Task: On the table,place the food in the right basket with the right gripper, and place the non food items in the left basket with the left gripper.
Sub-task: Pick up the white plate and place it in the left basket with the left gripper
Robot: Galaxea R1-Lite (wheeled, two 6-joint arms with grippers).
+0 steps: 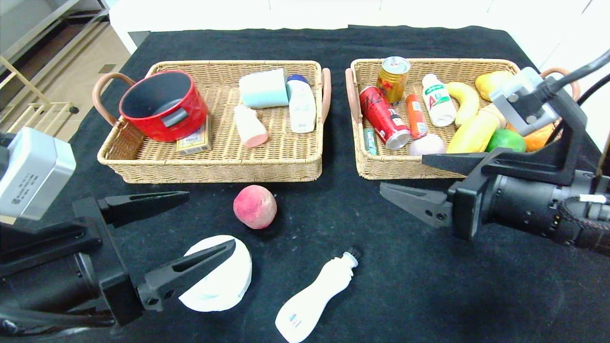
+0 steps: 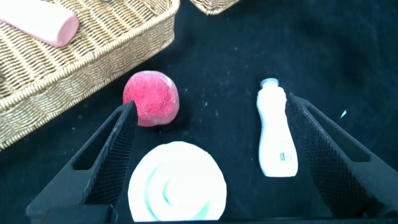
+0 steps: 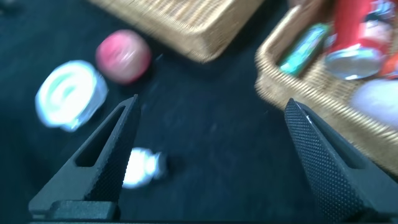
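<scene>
Nearest the robot on the black cloth-covered table (image 1: 405, 286) lies a white waisted plastic bottle (image 1: 312, 300) on its side, its tip pointing away toward the baskets. Just to its left sits a white round coiled disc (image 1: 219, 278), and the left gripper (image 1: 209, 221) hovers over it with its two long black fingers spread wide and nothing between them; in the left wrist view the disc (image 2: 177, 182) shows between the open fingers, with the bottle (image 2: 275, 130) close inside one finger. A little farther out, between disc and baskets, a pink-red round peach (image 1: 255, 206) rests alone on the cloth, just in front of the left basket's near wall. Level with it on the right side, the right gripper (image 1: 405, 183) hangs above bare cloth at the near wall of the right basket, its fingers parted wide and empty, pointing left. Beyond these stand the two shallow tan wicker baskets side by side. The left basket (image 1: 214, 171) holds a red round pot (image 1: 163, 105), a small yellow box (image 1: 193, 140), a pink cylinder (image 1: 250, 126), a pale teal-and-white block (image 1: 263, 88) and a white bottle (image 1: 302, 105). The right basket (image 1: 381, 171) holds a red can (image 1: 384, 117), a gold can (image 1: 393, 79), an orange-red sausage stick (image 1: 416, 116), a white green-labelled bottle (image 1: 439, 100), a pale pinkish-grey ball (image 1: 427, 144), a big yellow oblong fruit (image 1: 474, 132), a banana (image 1: 464, 97) and a green round fruit (image 1: 506, 140).
</scene>
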